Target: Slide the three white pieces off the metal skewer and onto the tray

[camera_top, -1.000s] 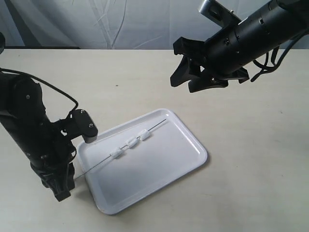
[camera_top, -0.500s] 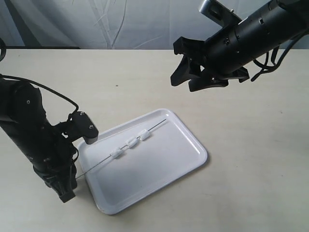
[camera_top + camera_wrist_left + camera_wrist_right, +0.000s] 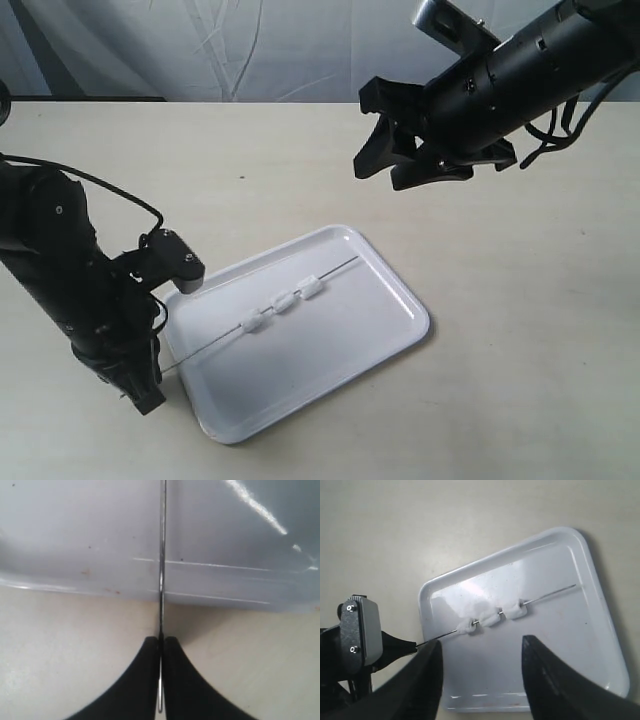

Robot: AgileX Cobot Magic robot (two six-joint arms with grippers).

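White chunky pcs (image 3: pixel 284 303) x3, thin grey skewer (image 3: pixel 335 272), glossy tray (image 3: pixel 330 340)

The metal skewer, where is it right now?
In the exterior view the metal skewer runs diagonally over the tray, its left end pinched in the left gripper.

No writing, label, brand, number or sign can be read in any view. The glossy white rectangular tray (image 3: pixel 385 325) and the pale beige counter (image 3: pixel 250 170) beneath it show plain surfaces; the black robot arm housing (image 3: pixel 520 80) is too dark to tell.
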